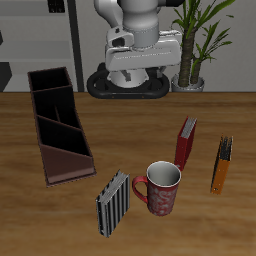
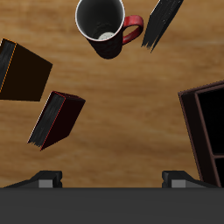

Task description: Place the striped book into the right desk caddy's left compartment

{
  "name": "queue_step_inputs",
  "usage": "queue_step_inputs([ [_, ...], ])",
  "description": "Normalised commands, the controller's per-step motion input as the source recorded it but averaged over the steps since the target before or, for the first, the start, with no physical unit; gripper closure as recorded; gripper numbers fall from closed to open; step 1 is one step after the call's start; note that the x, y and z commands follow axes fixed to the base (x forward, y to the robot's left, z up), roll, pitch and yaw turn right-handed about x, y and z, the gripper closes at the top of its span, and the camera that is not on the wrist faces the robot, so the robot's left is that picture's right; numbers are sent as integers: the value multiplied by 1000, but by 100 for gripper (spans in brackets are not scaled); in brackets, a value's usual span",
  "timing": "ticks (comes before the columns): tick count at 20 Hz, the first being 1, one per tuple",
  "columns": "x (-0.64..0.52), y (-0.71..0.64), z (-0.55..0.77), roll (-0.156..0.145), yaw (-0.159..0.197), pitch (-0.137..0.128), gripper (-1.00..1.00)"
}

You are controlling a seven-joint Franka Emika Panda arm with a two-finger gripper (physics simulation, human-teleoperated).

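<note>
Currently I see striped book (image 1: 113, 203) upright near desk (image 1: 60, 220) front edge, long axis vertical, well apart from raised pincer (image 1: 138, 66); pincer state: cannot tell.

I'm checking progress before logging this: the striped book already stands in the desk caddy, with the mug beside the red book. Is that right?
Not quite. The striped book is not in the right desk caddy; it stands on the table near the front edge, next to the mug, as the exterior view shows. The mug is indeed beside the red book.

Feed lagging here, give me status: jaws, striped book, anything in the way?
Gripper high near base, jaws open, empty. Striped book upright near front edge, untouched. Mug close beside it. Right desk caddy clear.
</note>
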Motion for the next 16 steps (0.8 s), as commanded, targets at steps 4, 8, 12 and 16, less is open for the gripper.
queue_step_inputs([
  [4, 15, 71, -41, -10, 7, -2, -100],
  [8, 124, 23, -14, -24, -2, -1, -100],
  [12, 297, -107, 85, -55, 6, -1, -100],
  [16, 419, -272, 133, -27, 0, 6, -100],
])
